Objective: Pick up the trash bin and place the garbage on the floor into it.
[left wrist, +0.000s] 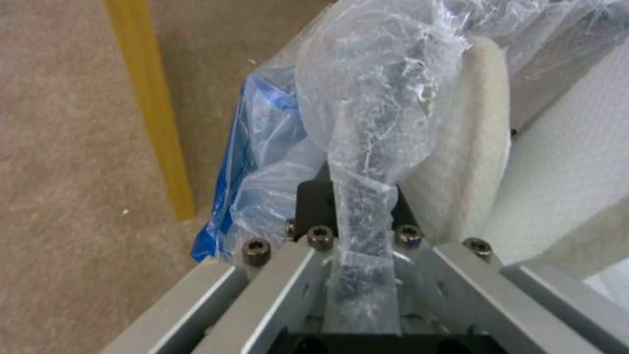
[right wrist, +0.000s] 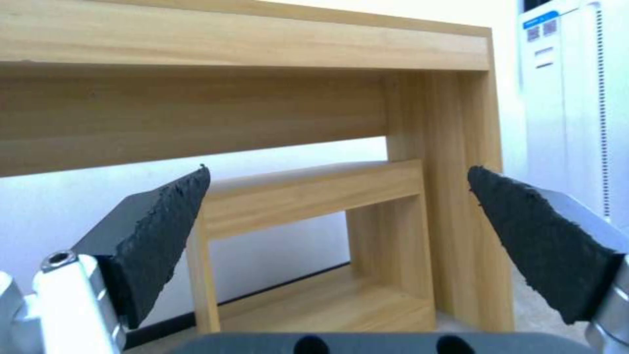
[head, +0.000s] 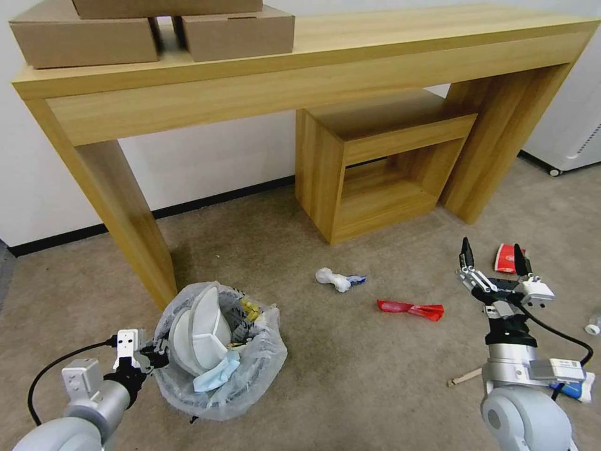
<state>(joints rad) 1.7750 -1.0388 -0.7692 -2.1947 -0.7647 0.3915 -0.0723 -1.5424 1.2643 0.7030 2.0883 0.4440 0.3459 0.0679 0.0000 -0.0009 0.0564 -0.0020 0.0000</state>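
Note:
The trash bin point(head: 220, 369), dark and lined with a crinkly clear bag, stands on the carpet at the lower left with two white slippers point(head: 199, 332) stuffed in it. My left gripper point(head: 155, 358) is shut on its near rim; the left wrist view shows the bag point(left wrist: 367, 113) pinched between the jaws. At the right my right gripper point(head: 492, 258) hangs open and empty above the floor, beside a red-white cup point(head: 506, 258). A red wrapper point(head: 410, 309), crumpled paper point(head: 333, 278), a wooden stick point(head: 464, 376), a blue-white carton point(head: 577, 389) and a bottle point(head: 593, 324) lie on the carpet.
A long wooden desk point(head: 350, 69) spans the back, its left leg point(head: 134, 225) close behind the bin. A low wooden stool point(head: 382, 169) stands under it, seen ahead between the right fingers point(right wrist: 164, 231). Cardboard boxes point(head: 150, 31) sit on top. A white appliance point(head: 576, 125) stands far right.

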